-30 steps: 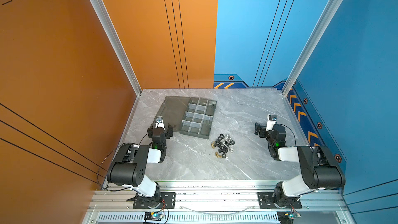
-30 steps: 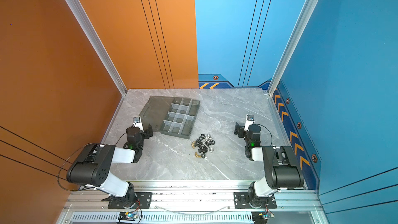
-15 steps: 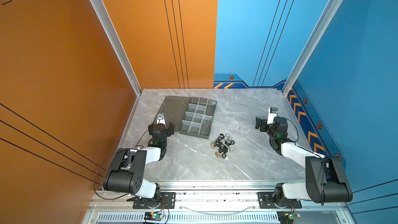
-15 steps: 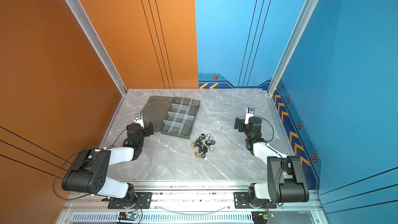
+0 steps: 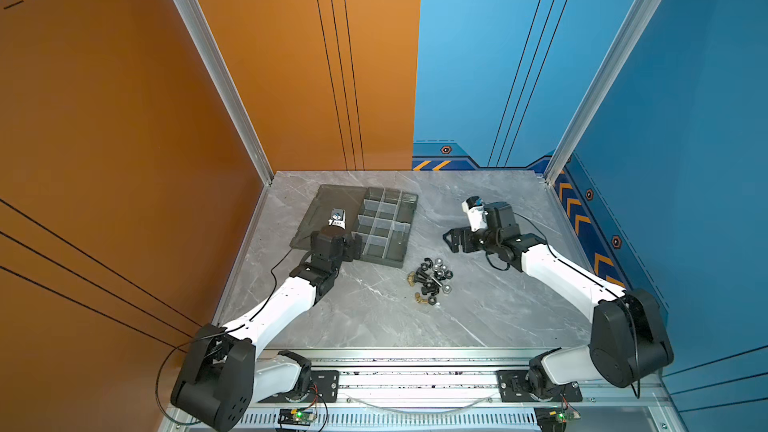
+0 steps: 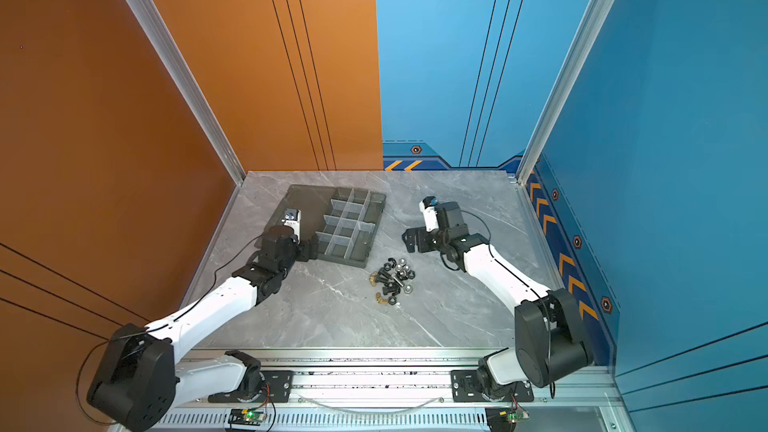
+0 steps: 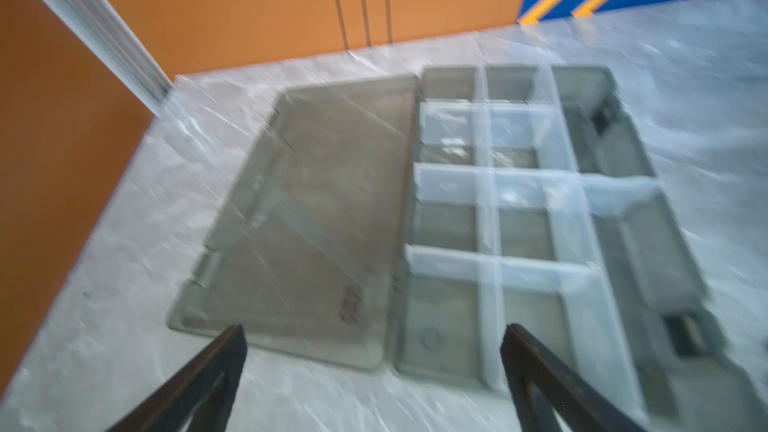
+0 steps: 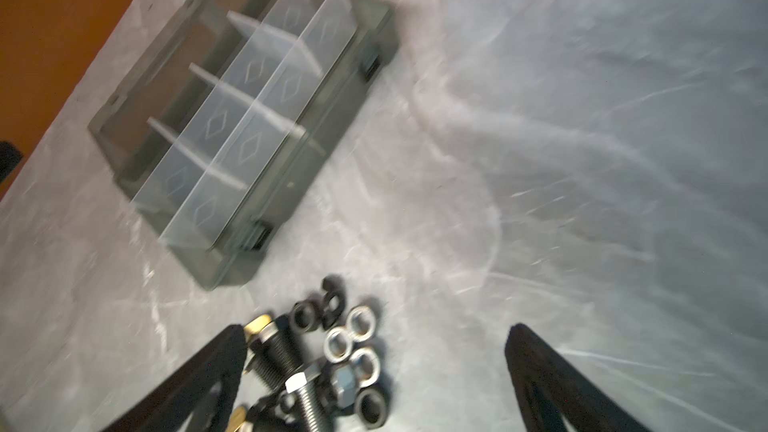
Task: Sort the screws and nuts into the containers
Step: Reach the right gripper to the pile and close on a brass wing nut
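Nearest you, the screws [image 8: 272,357] and nuts [image 8: 360,322] lie heaped together on the table [image 5: 374,317]. Just beyond, both hands stand open and empty — the left hand [image 5: 355,248] at the near edge of the containers [image 5: 384,226], the right hand [image 5: 454,241] beside the heap.

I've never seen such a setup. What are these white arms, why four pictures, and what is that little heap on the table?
They are two robot arms, each ending in a two-fingered gripper. Two pictures look down from overhead, almost alike; two come from cameras on the wrists, so the dark fingers show. On the table lie a divided tray, its lid open flat beside it, and a heap of screws and nuts. The left gripper hovers by the tray, the right gripper near the heap. Both are open and hold nothing.
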Controlling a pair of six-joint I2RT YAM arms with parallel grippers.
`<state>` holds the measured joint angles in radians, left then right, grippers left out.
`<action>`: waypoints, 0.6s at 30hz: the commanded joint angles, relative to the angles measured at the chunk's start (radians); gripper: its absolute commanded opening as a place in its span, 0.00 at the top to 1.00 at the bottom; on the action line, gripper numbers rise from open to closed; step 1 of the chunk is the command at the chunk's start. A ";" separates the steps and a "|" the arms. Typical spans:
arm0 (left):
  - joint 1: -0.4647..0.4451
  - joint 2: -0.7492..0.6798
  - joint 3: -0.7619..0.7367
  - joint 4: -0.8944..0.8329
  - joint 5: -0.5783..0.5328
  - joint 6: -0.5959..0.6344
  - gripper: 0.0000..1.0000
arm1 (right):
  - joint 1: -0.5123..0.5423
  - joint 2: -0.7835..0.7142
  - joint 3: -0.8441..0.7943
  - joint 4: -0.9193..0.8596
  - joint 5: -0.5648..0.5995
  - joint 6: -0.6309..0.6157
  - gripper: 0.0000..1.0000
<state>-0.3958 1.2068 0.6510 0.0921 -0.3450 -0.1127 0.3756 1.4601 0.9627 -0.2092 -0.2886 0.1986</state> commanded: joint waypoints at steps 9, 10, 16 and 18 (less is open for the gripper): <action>-0.082 -0.274 -0.136 -0.193 0.129 -0.306 0.02 | 0.257 0.054 0.024 -0.246 -0.103 0.098 0.05; -0.079 -0.295 -0.147 -0.200 0.143 -0.320 0.02 | 0.274 0.054 0.023 -0.254 -0.097 0.087 0.07; -0.039 -0.360 -0.157 -0.267 0.231 -0.334 0.02 | 0.365 0.067 0.015 -0.257 -0.052 0.020 0.14; -0.030 -0.364 -0.155 -0.273 0.235 -0.335 0.02 | 0.380 0.083 0.023 -0.263 -0.040 0.007 0.17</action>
<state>-0.4381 0.8562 0.4984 -0.1333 -0.1665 -0.4217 0.7349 1.5200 0.9661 -0.4309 -0.3630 0.2493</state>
